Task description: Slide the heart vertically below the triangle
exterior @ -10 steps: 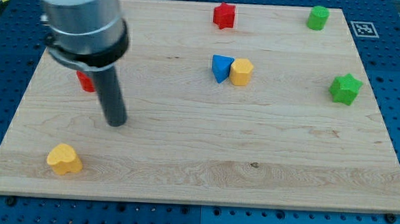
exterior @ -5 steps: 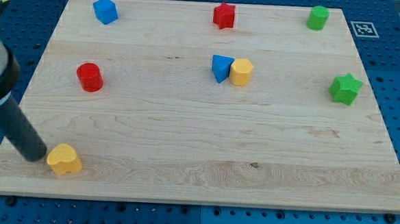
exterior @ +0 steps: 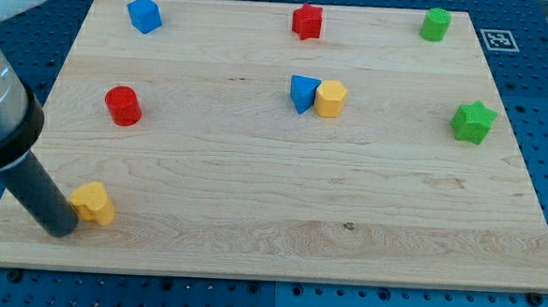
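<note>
My tip (exterior: 63, 231) is down in the lower left of the frame, touching the left side of the yellow heart (exterior: 94, 203). The tool is just a straight dark rod, so it has nothing to open or close; it holds nothing and can only push. The heart sits near the lower left corner of the bench (exterior: 278, 257), close to the front edge. It is far from where it should end up. The blue triangle (exterior: 302, 93) is in the upper middle of the frame, and a yellow block (exterior: 330, 98) touches its right side. The spot right under the triangle, lower on the bench, has no block in it yet. So I think the job has only just begun: the tip is in place behind the heart, but the long slide to the right is not done. The heart must go well to the right until it sits straight under the triangle. Farther back on the left is a red round block (exterior: 122, 105). On the right is a green star (exterior: 472, 122). Along the far edge are a blue block (exterior: 144, 14), a red star (exterior: 306, 21) and a green block (exterior: 436, 24).
</note>
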{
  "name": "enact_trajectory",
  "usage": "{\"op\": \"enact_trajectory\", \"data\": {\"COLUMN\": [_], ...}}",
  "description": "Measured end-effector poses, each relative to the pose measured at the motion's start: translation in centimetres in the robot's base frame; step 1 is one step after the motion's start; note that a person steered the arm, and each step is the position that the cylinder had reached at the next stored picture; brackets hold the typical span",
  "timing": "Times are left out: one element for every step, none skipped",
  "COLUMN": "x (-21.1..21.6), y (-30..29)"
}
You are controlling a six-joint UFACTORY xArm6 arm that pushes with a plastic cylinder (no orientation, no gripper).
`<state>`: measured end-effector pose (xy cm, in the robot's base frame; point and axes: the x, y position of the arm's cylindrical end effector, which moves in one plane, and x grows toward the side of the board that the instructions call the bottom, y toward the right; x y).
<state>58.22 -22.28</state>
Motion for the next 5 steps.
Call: {"op": "enact_trajectory", "data": {"x": [-0.1, -0.1, -0.1, -0.1, -0.1], "y": [3.1, 5.2, 5.4, 5.4, 5.2]}}
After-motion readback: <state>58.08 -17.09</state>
